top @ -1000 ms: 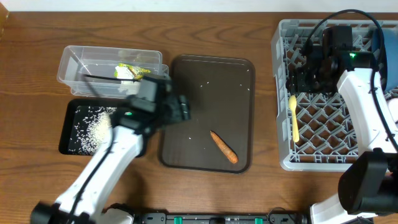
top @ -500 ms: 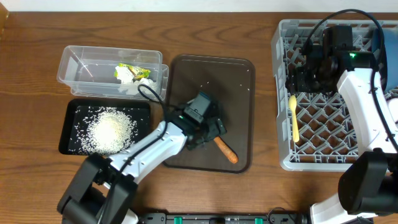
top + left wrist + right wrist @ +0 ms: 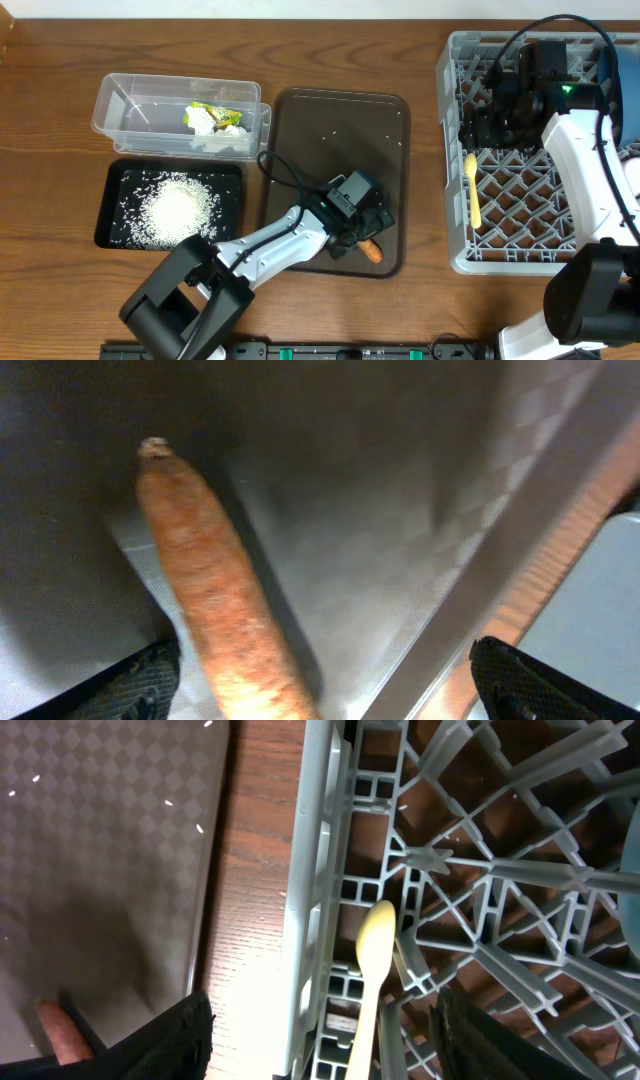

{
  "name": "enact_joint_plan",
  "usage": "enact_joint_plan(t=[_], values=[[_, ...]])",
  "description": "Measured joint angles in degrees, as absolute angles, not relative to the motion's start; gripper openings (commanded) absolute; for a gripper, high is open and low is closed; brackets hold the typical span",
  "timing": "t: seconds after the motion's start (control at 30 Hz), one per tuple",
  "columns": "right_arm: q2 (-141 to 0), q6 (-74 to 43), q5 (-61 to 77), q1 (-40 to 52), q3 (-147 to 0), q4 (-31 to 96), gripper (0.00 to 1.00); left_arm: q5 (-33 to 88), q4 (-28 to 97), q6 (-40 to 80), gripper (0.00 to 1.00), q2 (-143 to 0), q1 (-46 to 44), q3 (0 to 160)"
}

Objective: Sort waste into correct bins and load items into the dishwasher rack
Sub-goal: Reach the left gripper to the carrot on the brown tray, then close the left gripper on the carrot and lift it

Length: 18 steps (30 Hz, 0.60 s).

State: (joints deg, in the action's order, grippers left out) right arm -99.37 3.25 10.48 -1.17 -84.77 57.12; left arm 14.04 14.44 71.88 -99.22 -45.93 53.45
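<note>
Carrot piece (image 3: pixel 215 600) between spread jaws of left gripper (image 3: pixel 330 685).

Brown wood table (image 3: pixel 60 100), grain running left-right. On it, L to R: clear tub (image 3: pixel 130 120) at back left, black tray (image 3: pixel 103 205) just in front of it; dark brown serving tray (image 3: pixel 320 160) close beside both, centre; grey rack (image 3: pixel 447 150) far right, strip of bare wood btwn it & serving tray

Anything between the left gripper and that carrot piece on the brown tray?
Nothing visible. The left gripper hangs open right over the carrot piece, which lies bare on the brown tray with a finger on either side.
</note>
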Motion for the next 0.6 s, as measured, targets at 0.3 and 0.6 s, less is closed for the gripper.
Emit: enact_joint_plan(t=[0.3, 0.6], values=[[-99.37, 3.25, 10.50, -1.17, -84.77, 57.14, 0.69, 14.44, 14.31, 72.27, 0.96, -99.26, -45.93, 53.45], [-99.37, 3.22, 10.50, -1.17, -84.77, 57.14, 0.69, 11.49, 15.68, 72.71, 0.99, -99.29, -46.02, 53.91]])
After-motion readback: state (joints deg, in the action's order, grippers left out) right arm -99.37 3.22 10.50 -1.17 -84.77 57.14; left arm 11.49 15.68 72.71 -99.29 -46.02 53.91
